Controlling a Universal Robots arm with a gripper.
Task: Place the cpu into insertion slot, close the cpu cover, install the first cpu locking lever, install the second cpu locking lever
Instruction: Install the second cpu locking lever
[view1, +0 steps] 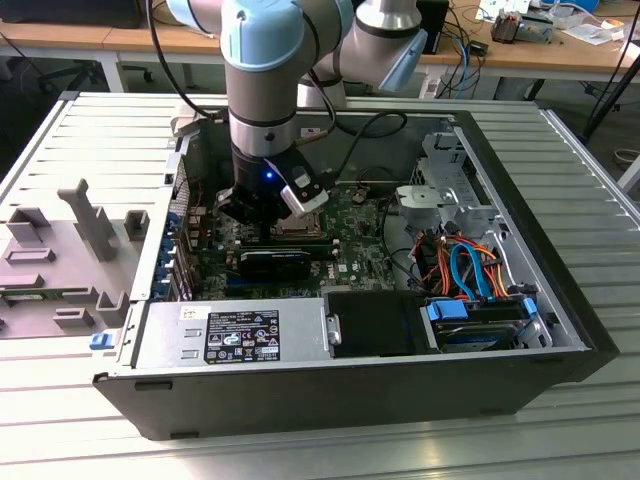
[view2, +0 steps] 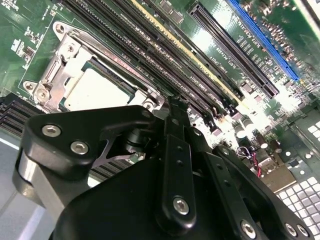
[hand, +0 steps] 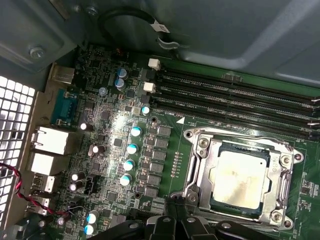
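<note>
Ribbed grey metal forms the bench (view1: 560, 200) on which an open computer case (view1: 350, 385) lies on its side, with wooden desks (view1: 90, 40) and loose cables across the room at twelve o'clock in the exterior view. A grey plastic fixture (view1: 60, 260) with upright blocks sits at nine o'clock from the case. Inside the case are a silver power supply (view1: 235, 335) at six o'clock, a drive bay with blue and orange cables (view1: 470, 270) at four o'clock, and the green motherboard (view1: 350, 235) near the middle.

The arm (view1: 262, 70) reaches down from twelve o'clock, and its black gripper (view1: 250, 212) hangs just above the board. In the second wrist view the gripper (view2: 172, 107) shows its linkages and knuckles, but whether the fingers are open or closed cannot be told, and nothing can be seen held in them.

The cpu (hand: 239, 178), dull silver on top, lies flat in the slot (hand: 197, 170) in both wrist views (view2: 95, 90). The silvery cover (hand: 285, 175) frames it, lying down around the chip with its square cut-out showing the metal top. Long black memory slots (hand: 235, 92) run just beside the socket, and round capacitors (hand: 131, 148) stand in a line near it. In the second wrist view a blue card slot (view2: 265, 40) lies well apart from the socket.
</note>
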